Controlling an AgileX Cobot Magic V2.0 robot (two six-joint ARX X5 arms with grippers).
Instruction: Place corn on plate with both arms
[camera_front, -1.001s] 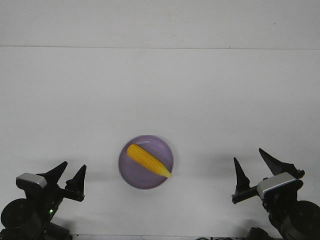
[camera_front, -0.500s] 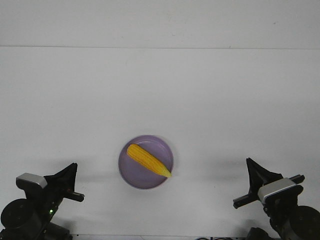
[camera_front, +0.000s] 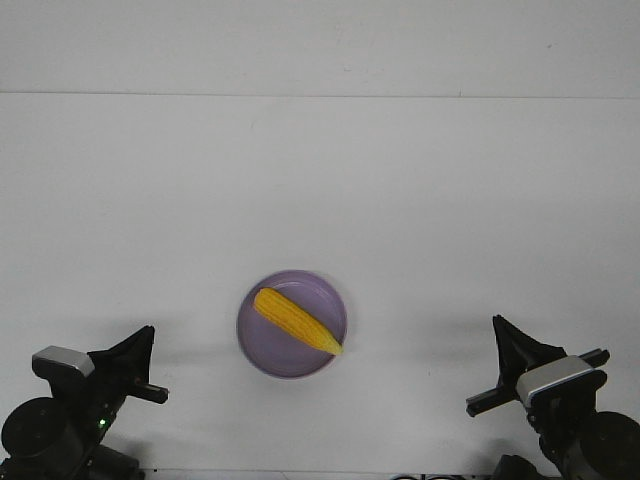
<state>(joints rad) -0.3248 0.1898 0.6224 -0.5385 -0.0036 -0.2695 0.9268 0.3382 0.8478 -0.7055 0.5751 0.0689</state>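
The yellow corn (camera_front: 296, 320) lies diagonally on the round lavender plate (camera_front: 262, 350) in the lower middle of the white table, its pointed tip reaching the plate's right rim. My left gripper (camera_front: 140, 352) is shut and empty at the bottom left, well apart from the plate. My right gripper (camera_front: 508, 346) is shut and empty at the bottom right, also well apart from the plate. Each arm shows a silver-grey block on its wrist.
The white table (camera_front: 320, 200) stretches back to a seam near the top of the view. Nothing else stands on it.
Both grippers went from open to shut between one second and half a second ago. Nothing has visibly moved since. The corn and plate stayed still.
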